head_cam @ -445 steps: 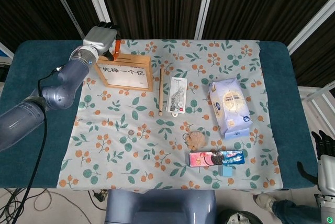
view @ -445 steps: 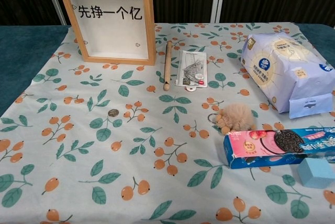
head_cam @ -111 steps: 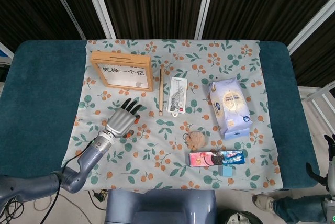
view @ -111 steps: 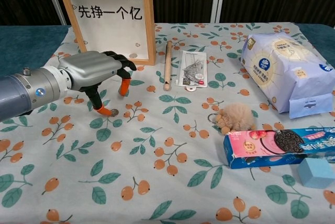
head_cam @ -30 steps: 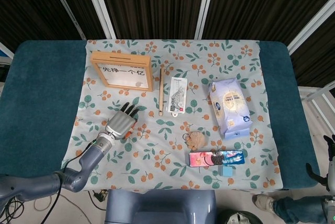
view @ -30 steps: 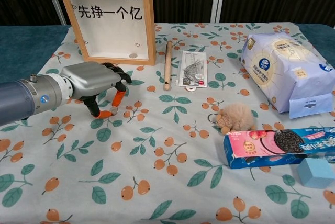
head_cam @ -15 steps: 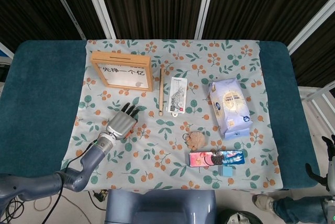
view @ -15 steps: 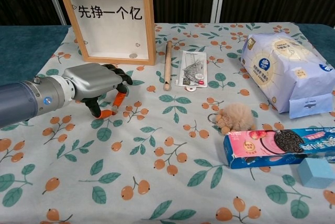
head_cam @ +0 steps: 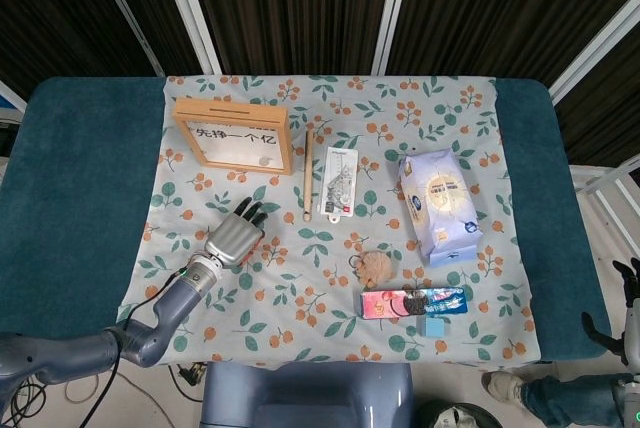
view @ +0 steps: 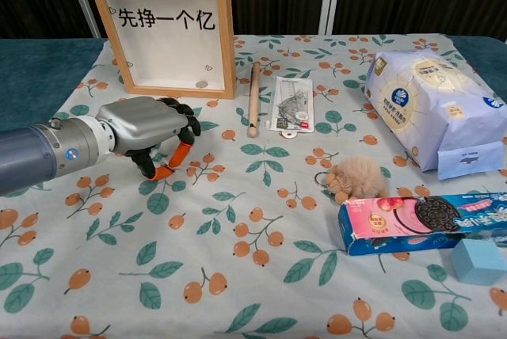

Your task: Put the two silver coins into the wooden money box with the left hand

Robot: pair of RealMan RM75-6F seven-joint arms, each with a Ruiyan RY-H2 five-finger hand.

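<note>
Left hand (view: pixel 150 129) fingers have curled tighter together

Lab, black curtains (head_cam: pixel 300 8), draped table (head_cam: pixel 90 178)

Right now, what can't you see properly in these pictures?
- Coin: hidden in both views under the left hand; whether it is pinched is unclear.
- Right hand: cut off by the head view's edge; open, but not all in sight.
- Money box: one coin inside, tiny in the chest view.

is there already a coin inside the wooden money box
Yes, in the chest view a small silver coin lies at the bottom of the wooden money box, behind its clear front near the lower right corner.
</note>
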